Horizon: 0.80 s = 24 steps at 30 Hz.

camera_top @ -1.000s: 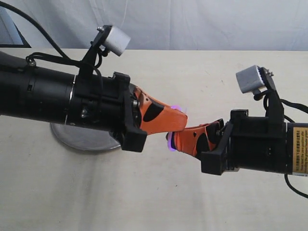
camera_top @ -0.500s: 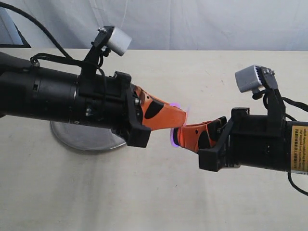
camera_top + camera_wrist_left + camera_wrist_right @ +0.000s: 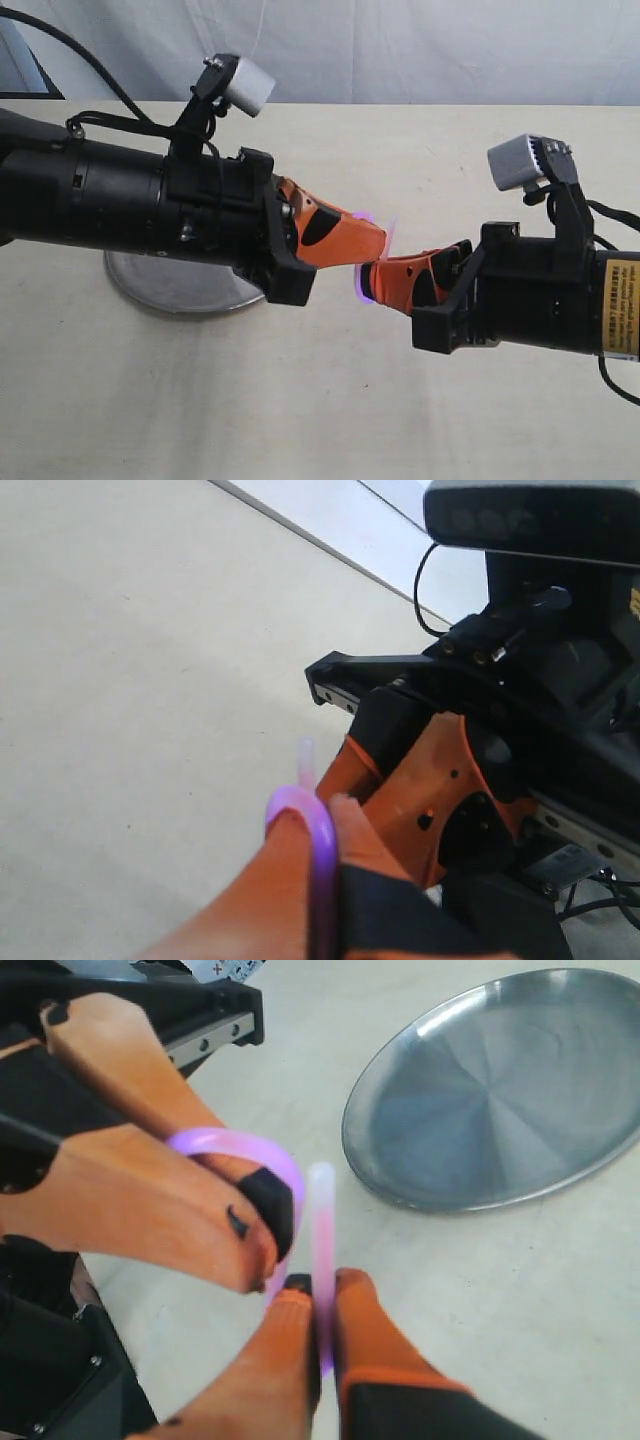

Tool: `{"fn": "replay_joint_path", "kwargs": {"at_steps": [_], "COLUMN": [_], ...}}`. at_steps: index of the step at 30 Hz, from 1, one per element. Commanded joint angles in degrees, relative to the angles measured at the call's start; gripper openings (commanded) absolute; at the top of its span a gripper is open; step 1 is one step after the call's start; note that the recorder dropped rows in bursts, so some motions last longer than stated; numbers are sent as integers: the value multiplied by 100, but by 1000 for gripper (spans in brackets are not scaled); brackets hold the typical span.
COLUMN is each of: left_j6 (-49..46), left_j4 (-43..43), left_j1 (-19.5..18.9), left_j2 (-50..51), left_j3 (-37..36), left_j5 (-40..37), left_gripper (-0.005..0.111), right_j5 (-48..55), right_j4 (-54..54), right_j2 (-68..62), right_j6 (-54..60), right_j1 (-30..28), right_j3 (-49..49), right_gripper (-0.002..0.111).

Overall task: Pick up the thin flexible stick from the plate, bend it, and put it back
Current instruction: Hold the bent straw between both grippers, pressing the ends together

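Both grippers meet above the table, right of the steel plate [image 3: 175,285], and both hold the thin pink-purple stick [image 3: 322,1230]. The stick is bent into a tight loop [image 3: 318,830] between them. My left gripper [image 3: 375,240] is shut on one part of it, the stick curving over its fingertip [image 3: 290,835]. My right gripper [image 3: 368,283] is shut on the other part, with a straight end [image 3: 320,1185] poking out past its fingers [image 3: 365,1320]. In the exterior view only a faint purple glow of the stick [image 3: 368,217] shows. The plate [image 3: 500,1090] lies empty.
The beige table [image 3: 300,400] spreads around the arms. A white cloth backdrop [image 3: 400,50] hangs behind the far table edge. The left arm's black body [image 3: 120,215] hides most of the plate in the exterior view.
The two grippers have barely moved, staying fingertip to fingertip with the stick held between them. The bend looks about the same.
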State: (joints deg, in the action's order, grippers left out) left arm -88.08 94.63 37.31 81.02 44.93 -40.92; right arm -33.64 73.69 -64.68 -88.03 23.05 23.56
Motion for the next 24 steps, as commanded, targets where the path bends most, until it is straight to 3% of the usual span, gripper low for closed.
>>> {"fn": "replay_joint_path", "kwargs": {"at_steps": [1, 24], "left_j6": [-104, -93], "left_j4": [219, 215], "left_j1": [-10, -8], "left_j2": [63, 295], "left_j3": [155, 253], "left_j5": [603, 584], "left_gripper": [0, 0], "right_j5": [-2221, -2344], "right_j4": [299, 335], "right_j2": [93, 93], "right_j6": [115, 115], "right_j1": [112, 112], "right_j3": [40, 40], "right_gripper": [-1, -1]}}
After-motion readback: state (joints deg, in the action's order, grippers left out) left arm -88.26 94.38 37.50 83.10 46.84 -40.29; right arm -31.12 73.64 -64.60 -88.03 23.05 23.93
